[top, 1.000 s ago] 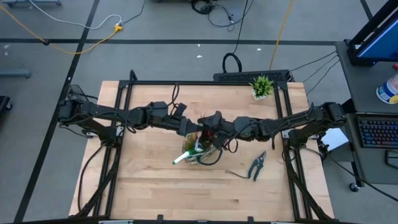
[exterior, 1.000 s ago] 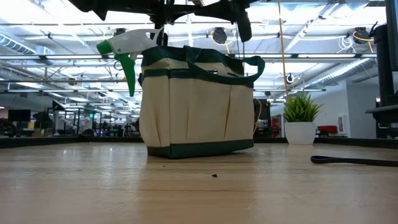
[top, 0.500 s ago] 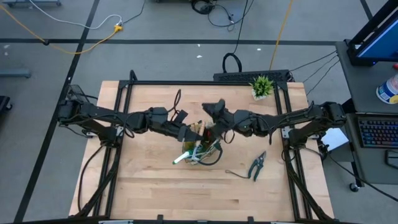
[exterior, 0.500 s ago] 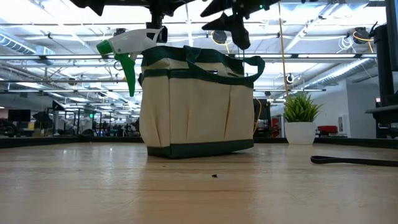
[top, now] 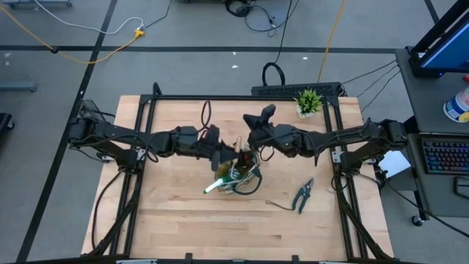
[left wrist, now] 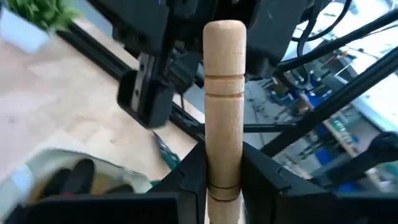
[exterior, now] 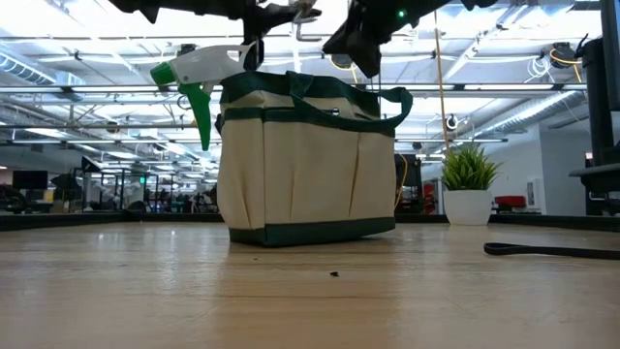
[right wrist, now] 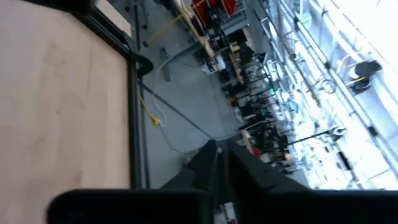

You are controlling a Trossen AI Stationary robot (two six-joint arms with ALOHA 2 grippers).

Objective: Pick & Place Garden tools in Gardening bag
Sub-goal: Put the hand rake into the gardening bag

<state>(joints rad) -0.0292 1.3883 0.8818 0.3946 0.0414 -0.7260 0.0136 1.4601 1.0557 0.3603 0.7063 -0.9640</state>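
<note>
- Gardening bag point(top: 242, 176) stands mid-table, spray bottle point(top: 217, 183) sticking out; no writing readable.
- Pruning shears point(top: 303, 195) lie apart on bare wood.
- Left gripper point(left wrist: 224, 180) clamps a wooden handle point(left wrist: 224, 93) above the bag.
- Right gripper point(top: 265, 114), closed, empty, lifted beside it.

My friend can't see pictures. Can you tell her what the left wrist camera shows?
The left gripper is shut on a wooden tool handle that sticks straight up between its dark fingers. Behind it are the other dark arm, the wooden table and a potted plant.
</note>
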